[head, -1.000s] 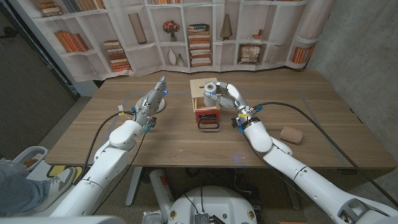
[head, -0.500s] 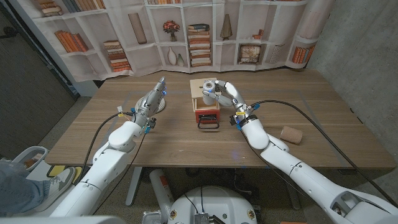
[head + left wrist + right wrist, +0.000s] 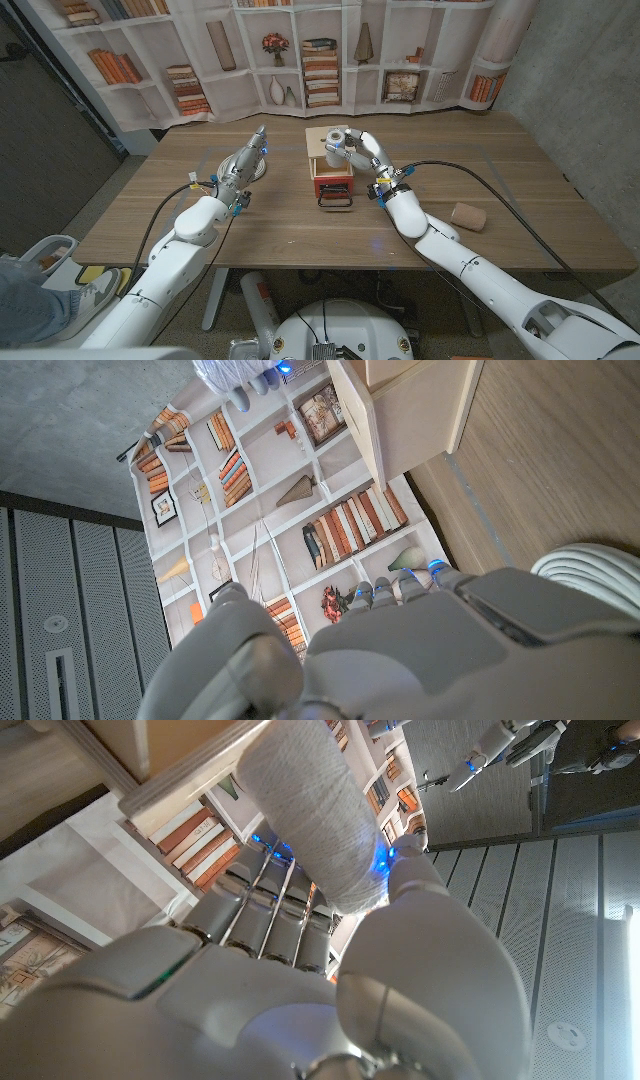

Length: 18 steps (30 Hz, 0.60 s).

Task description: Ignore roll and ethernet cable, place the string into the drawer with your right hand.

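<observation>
String spool [image 3: 337, 138] gripped in right hand [image 3: 362, 150] fingers, carried slightly farther back above open red drawer [image 3: 334, 187]; drop-in next. Left hand [image 3: 248, 157] fingers outstretched, empty.

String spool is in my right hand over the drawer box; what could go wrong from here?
1. The string spool is held near one end by the right hand, so it may tip or slip out.
2. It sits close to the wooden box edge; lowering could knock it there instead of entering the red drawer.
</observation>
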Each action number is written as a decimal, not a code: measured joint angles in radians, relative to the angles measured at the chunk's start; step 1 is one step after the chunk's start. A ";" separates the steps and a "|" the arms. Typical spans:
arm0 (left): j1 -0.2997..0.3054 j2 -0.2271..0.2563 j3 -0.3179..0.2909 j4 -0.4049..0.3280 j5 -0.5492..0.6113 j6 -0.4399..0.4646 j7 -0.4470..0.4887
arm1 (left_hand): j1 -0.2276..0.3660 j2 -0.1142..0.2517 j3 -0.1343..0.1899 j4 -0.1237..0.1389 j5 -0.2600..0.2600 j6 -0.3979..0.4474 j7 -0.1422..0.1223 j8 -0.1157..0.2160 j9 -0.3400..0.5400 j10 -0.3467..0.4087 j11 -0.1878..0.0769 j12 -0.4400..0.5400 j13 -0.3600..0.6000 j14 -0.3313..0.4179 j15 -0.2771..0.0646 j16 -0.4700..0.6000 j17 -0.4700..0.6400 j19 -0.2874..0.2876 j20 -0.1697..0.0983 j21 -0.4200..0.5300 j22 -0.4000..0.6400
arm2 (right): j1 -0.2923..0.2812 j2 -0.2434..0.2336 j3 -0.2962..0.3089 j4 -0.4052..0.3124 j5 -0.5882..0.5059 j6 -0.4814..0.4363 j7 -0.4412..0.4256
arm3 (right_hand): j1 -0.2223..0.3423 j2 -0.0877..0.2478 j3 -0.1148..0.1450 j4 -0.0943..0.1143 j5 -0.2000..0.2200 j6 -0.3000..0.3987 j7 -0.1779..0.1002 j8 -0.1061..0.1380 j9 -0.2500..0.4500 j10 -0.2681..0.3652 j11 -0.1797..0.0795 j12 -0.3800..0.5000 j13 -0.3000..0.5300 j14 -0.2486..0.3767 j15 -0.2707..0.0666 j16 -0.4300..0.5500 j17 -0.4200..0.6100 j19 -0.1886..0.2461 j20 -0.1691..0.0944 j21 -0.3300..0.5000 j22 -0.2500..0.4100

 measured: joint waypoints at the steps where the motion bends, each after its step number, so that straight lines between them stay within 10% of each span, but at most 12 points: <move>1: 0.000 0.000 0.000 0.000 0.000 0.000 0.000 | 0.000 0.000 0.000 0.000 0.000 0.000 0.000 0.000 0.000 0.000 0.000 0.000 0.000 0.000 0.000 0.000 0.000 0.000 0.000 0.000 0.000 | 0.002 0.002 -0.002 0.005 0.000 0.000 -0.001 | 0.000 0.000 0.000 0.000 0.000 0.000 0.000 0.000 0.000 -0.002 -0.002 -0.002 0.001 -0.003 0.004 -0.002 0.000 0.000 0.000 -0.004 0.000; 18: -0.009 -0.006 0.003 0.025 -0.004 0.005 -0.004 | 0.000 0.000 0.000 0.000 0.000 0.000 0.000 0.000 0.000 0.000 0.000 0.000 0.000 0.000 0.000 0.000 0.000 0.000 0.000 0.000 0.000 | 0.028 0.017 -0.021 0.054 0.002 -0.009 -0.024 | 0.000 0.000 -0.003 0.003 -0.001 -0.004 -0.004 -0.009 0.000 -0.014 -0.014 -0.017 0.003 -0.096 0.011 -0.008 -0.005 -0.065 0.007 -0.033 0.000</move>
